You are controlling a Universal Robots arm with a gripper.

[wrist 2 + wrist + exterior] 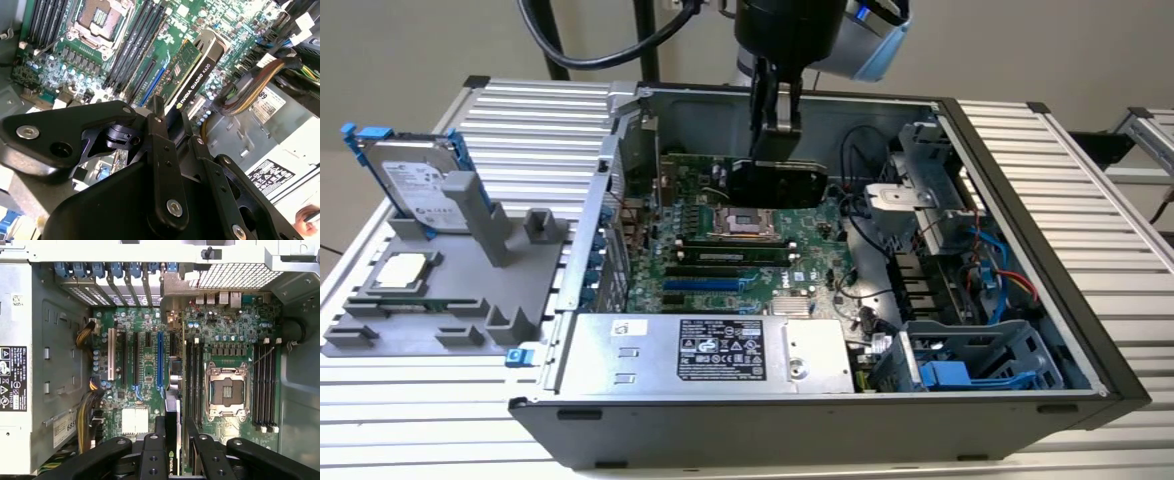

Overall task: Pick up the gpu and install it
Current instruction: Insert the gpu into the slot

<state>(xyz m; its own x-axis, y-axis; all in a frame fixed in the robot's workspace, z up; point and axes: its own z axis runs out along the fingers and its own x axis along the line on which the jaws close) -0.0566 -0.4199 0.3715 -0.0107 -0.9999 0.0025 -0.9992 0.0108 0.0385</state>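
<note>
The gpu (pixel 775 182) hangs inside the open computer case (pixel 1014 200), black cooler face toward the exterior view, just above the motherboard (pixel 720 270). My gripper (pixel 774 158) comes down from above and is shut on the card's upper edge. In the second wrist view the gpu (pixel 194 72) stands edge-on between the black fingers (pixel 162 150), its green board facing the memory slots. In the first wrist view the gpu (pixel 172 447) is a thin strip in my gripper (pixel 172 437), hovering beside the long blue slot (pixel 160 360) and apart from it.
The bare processor socket (pixel 750 222) lies off to one side of the card. A power supply (pixel 707 350) fills the case front, cables and a drive cage (pixel 961 360) its right side. Outside, on the exterior view's left, a grey stand (pixel 427 320) holds a silver hard drive (pixel 414 180) and a processor chip (pixel 403 270).
</note>
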